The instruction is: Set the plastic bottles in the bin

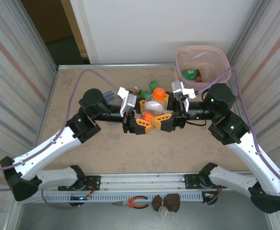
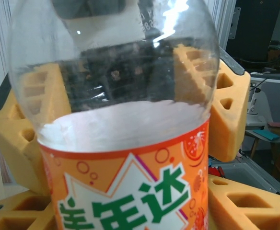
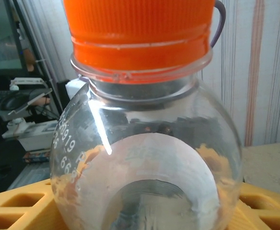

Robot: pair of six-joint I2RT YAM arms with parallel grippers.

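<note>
The orange-capped bottle [image 1: 154, 104] sits mid-frame between both grippers; the left gripper [image 1: 146, 123] has its fingers clamped on its orange-labelled body. The right gripper [image 1: 164, 119] flanks its clear shoulder, fingers apart, grip impossible to tell; the pink bin [image 1: 223, 62] stands upper right, holding a green bottle [image 1: 191, 74].

Orange-capped clear bottle [image 1: 155, 104] centre; bin [image 1: 215, 60] holds green bottle [image 1: 190, 73].

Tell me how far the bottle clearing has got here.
Done: at least one green bottle lies in the bin. In hand: the left gripper holds an orange-capped bottle, the right gripper beside it. Left: that bottle and other bottles on the table behind the grippers.
</note>
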